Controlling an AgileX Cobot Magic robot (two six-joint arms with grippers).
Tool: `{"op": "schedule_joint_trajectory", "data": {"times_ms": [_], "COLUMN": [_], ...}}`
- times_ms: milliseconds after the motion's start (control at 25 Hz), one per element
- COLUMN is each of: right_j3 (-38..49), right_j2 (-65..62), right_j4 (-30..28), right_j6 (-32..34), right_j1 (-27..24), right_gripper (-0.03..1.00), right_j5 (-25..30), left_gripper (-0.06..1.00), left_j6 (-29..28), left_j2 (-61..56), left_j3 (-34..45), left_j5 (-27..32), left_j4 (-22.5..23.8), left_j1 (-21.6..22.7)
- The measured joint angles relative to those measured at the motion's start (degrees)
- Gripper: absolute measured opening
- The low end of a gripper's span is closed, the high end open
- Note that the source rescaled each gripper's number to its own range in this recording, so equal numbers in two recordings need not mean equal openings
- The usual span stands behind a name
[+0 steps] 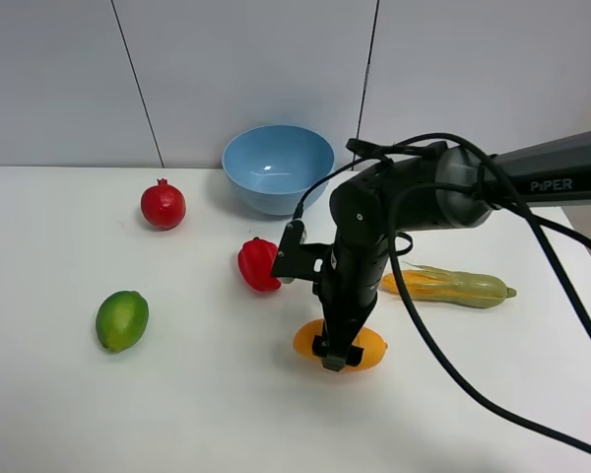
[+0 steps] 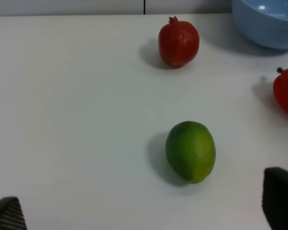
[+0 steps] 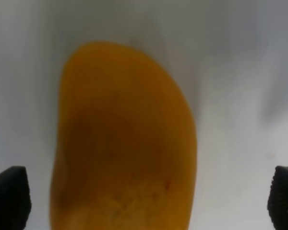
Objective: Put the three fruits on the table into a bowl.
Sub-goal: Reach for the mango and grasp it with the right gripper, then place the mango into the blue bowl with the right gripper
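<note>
The mango (image 1: 372,347) lies on the table (image 1: 177,424) just in front of the red pepper (image 1: 258,264), its long axis running side to side in the high view. The right tool (image 1: 337,357) stands over its middle and hides the grip there. The right wrist view settles it: fingertips (image 3: 9,196) spread wide either side of the fruit, clear of the skin. The left tool (image 2: 144,208) appears only in its own wrist view, spread, nothing between. Ahead of it lies the lime (image 2: 191,151), then the pomegranate (image 2: 178,42), crown up, left of the bowl (image 2: 266,28).
</note>
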Motion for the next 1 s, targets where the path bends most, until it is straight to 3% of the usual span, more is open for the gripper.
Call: {"op": "schedule_joint_trajectory", "data": {"times_ms": [360,440,480,520,600,640,680,840,1000], "right_j3": [-0.04,-0.04,-0.04,-0.04,-0.04,-0.04,-0.04,-0.04,-0.52], "right_j2": [3.42,3.63,3.74,3.74,3.74,3.74,3.74,3.67,0.13], "right_j4": [-0.26,-0.30,-0.30,-0.30,-0.37,-0.46,-0.82,-2.34,-2.00], "right_j6": [0.00,0.00,0.00,0.00,0.00,0.00,0.00,0.24,5.34], "right_j1": [0.00,0.00,0.00,0.00,0.00,0.00,0.00,0.00,0.00], "right_gripper": [1.00,0.95,0.88,0.74,0.30,0.00,0.05,0.04,0.04], "right_j5": [-0.84,-0.86,-0.86,-0.74,-0.02,0.84,1.39,4.56,5.14], "left_gripper": [1.00,1.00,1.00,1.00,1.00,1.00,1.00,1.00,1.00], "left_j6": [0.00,0.00,0.00,0.00,0.00,0.00,0.00,0.00,0.00], "left_j2": [0.00,0.00,0.00,0.00,0.00,0.00,0.00,0.00,0.00], "left_j3": [0.00,0.00,0.00,0.00,0.00,0.00,0.00,0.00,0.00], "left_j5": [0.00,0.00,0.00,0.00,0.00,0.00,0.00,0.00,0.00], "left_j4": [0.00,0.00,0.00,0.00,0.00,0.00,0.00,0.00,0.00], "left_j1": [0.00,0.00,0.00,0.00,0.00,0.00,0.00,0.00,0.00]}}
